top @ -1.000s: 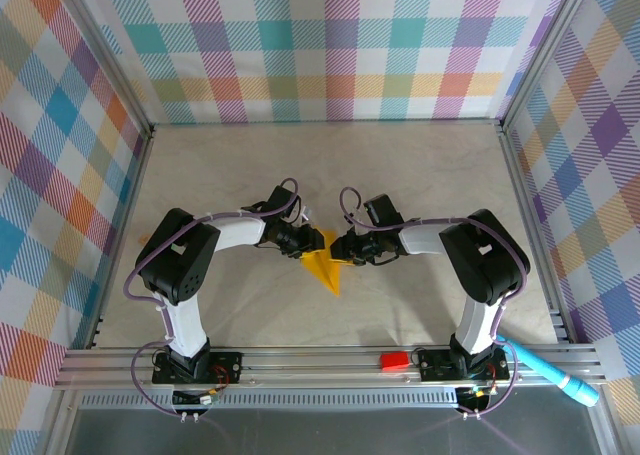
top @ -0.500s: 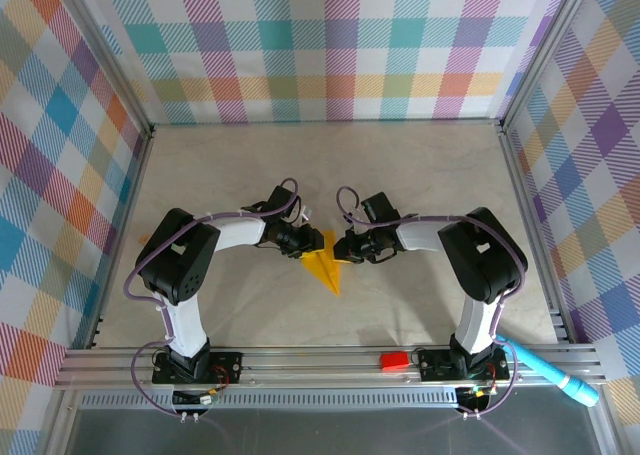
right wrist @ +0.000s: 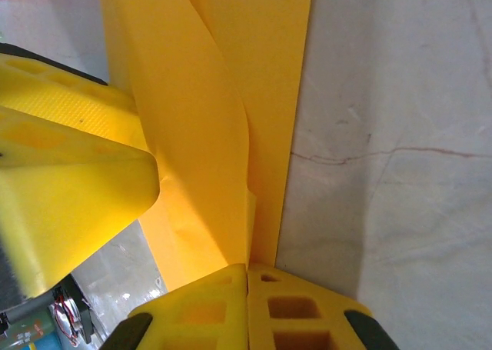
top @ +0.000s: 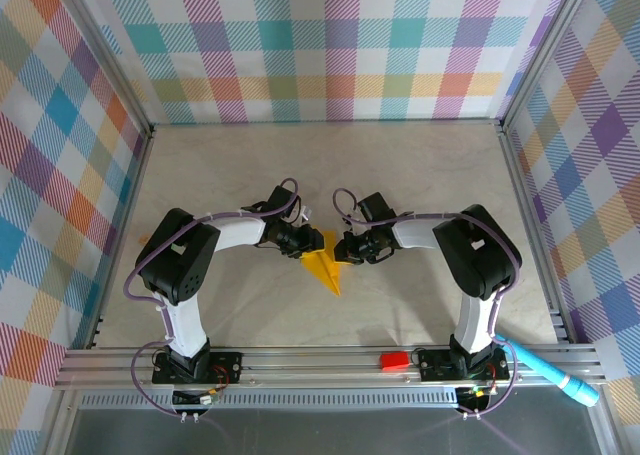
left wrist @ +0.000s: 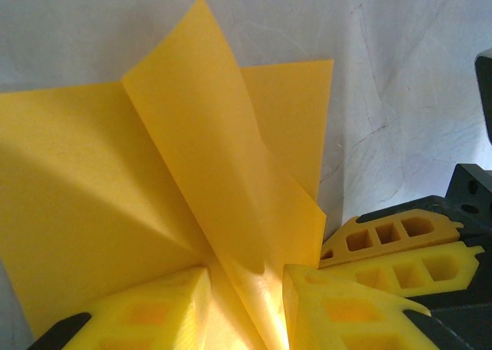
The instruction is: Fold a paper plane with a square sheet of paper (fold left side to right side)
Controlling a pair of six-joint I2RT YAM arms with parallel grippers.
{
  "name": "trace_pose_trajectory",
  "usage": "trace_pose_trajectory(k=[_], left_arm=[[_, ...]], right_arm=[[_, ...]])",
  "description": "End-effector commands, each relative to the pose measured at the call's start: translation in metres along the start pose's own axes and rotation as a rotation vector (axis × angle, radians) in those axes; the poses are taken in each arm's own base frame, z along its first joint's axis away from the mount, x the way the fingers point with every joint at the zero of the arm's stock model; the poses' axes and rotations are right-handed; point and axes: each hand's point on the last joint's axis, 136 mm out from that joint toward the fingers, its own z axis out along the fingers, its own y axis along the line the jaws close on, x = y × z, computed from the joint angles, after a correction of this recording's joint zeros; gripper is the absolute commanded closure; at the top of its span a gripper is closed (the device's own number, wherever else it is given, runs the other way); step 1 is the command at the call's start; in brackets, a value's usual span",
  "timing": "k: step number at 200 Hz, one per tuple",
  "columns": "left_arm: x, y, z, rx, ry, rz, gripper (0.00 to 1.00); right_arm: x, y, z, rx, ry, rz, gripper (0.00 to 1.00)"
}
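Nearest me ran the alu rail [top: 300,360] w/ the 2 arm bases [top: 195,365] bolted to it. A red block [top: 394,359] sat on the rail and a light blue pen [top: 555,375] lay at its right end, both well apart from the work.

Beyond the rail, mid-table [top: 220,165], lay the paper plane [top: 325,270]. It was a yellow dart, tip toward the rail and a bit right, wide end away from it. Its long axis ran approx. from rail to back wall, i.e. the centre crease sat btw the 2 arms.

At the wide end, farther from the rail than the tip, both grippers met just beside each other. The left gripper [left wrist: 246,313] came in from the left. Its jaws stood apart, straddling a raised flap, and I couldn't tell if the pads pressed it. The right gripper [right wrist: 247,300] came from the right, jaws together, nipped on a folded edge of the plane that ran in btw them.

My read: the left side has to be carried across that long axis to the right. The left arm sat on the flap's side, so it was prob. the mover, w/ the right as anchor. The paper looked thin and may slip or buckle.

Farthest from the rail stood the checked back wall [top: 330,45].
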Motion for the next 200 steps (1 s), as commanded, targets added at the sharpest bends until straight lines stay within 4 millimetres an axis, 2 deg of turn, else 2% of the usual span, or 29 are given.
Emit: trace_pose_trajectory(k=[1,41,91,134,150,176,200], left_arm=[[0.015,0.023,0.006,-0.092,0.042,-0.024,0.68],[0.011,0.017,0.002,-0.082,0.022,-0.019,0.68],[-0.004,-0.008,-0.015,-0.042,-0.025,0.007,0.67],[-0.013,-0.026,-0.033,-0.017,-0.064,0.039,0.67],[-0.008,-0.031,-0.031,0.012,-0.035,0.043,0.71],[-0.001,-0.039,-0.022,0.079,0.012,0.047,0.84],[0.004,-0.037,-0.011,0.094,0.048,0.039,0.93]], right_arm=[[0.005,-0.008,0.006,0.040,0.026,-0.008,0.93],[0.019,-0.024,0.009,0.116,0.061,0.028,0.94],[0.036,-0.047,0.011,0.209,0.092,0.084,0.97],[0.042,-0.057,0.015,0.238,0.112,0.121,0.97],[0.043,-0.059,0.015,0.244,0.113,0.127,0.98],[0.043,-0.062,0.014,0.264,0.113,0.134,0.98],[0.044,-0.063,0.014,0.271,0.115,0.139,0.98]])
